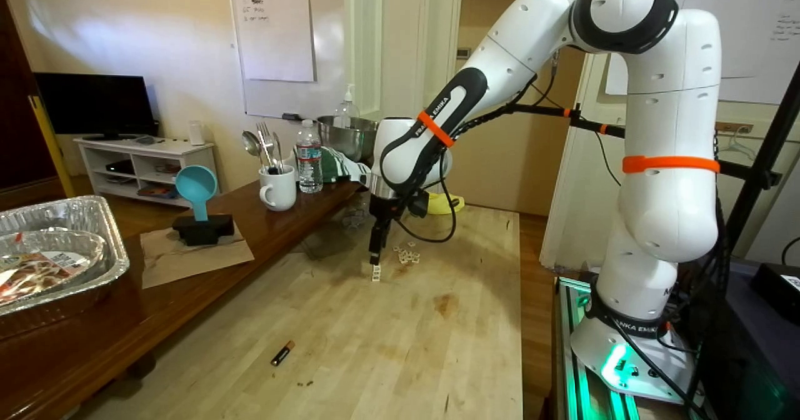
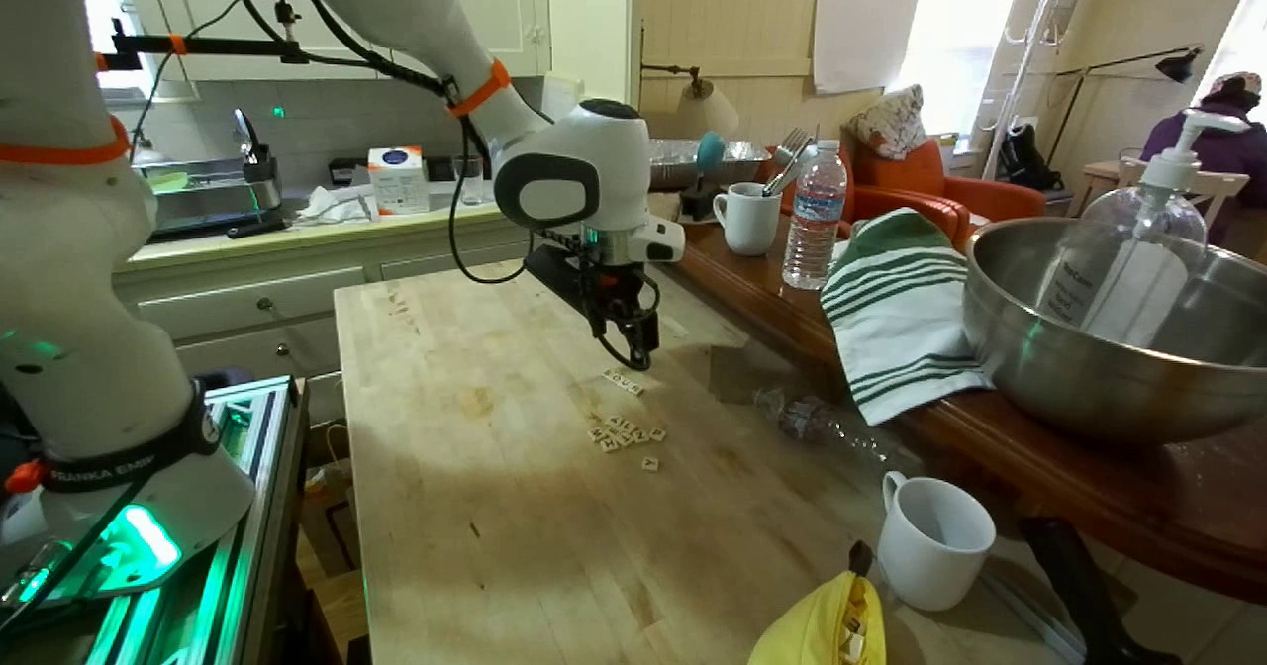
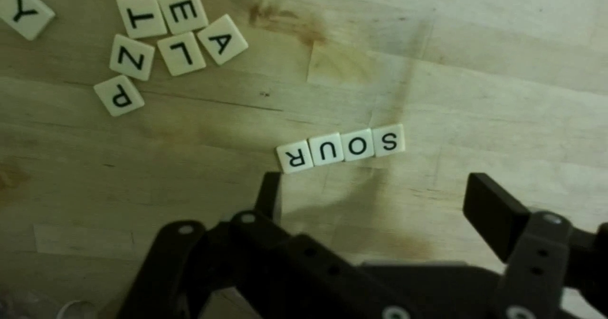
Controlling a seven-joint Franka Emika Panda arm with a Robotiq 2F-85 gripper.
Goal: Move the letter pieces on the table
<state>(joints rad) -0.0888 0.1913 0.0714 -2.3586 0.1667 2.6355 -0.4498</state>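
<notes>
Just beside the spread pincer [image 3: 374, 186], four letter pieces [image 3: 336, 148] spell SOUR

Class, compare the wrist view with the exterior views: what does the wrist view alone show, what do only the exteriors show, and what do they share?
Only the wrist view shows the gap between the open jaws. Only the exterior views show the blue scoop, the steel bowl and the robot's base. All share the tabletop, the row of letter pieces and the loose letter pieces.

A black television [image 1: 94, 102] stands on a low white cabinet [image 1: 156, 150]; orange armchairs [image 2: 995, 186] sit near a bright window [image 2: 960, 32].
</notes>
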